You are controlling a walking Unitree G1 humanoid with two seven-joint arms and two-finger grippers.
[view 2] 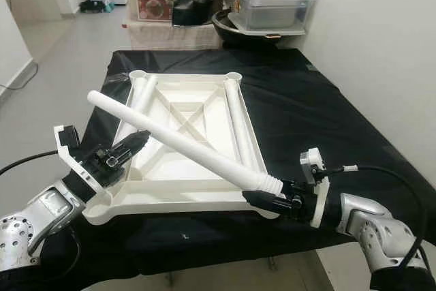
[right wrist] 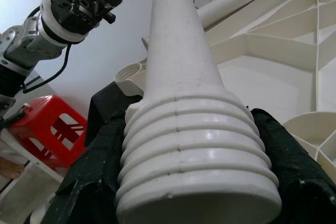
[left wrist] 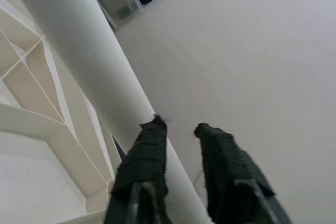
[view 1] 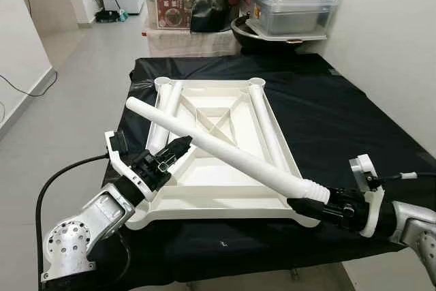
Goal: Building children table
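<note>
Assembly was at an early stage: the white ribbed plastic tabletop [view 1: 218, 161] lay upside down on the black-draped bench [view 1: 354, 127], corner sockets unfilled; the right claw [view 1: 310, 204] clenched one smooth tubular leg [view 1: 225, 148] by its threaded end; the left claw [view 1: 182, 145] hovered released beside it.

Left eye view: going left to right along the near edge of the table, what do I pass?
Left gripper → upturned white tabletop → threaded end of the table leg → right gripper, fingers shut on that leg.
</note>
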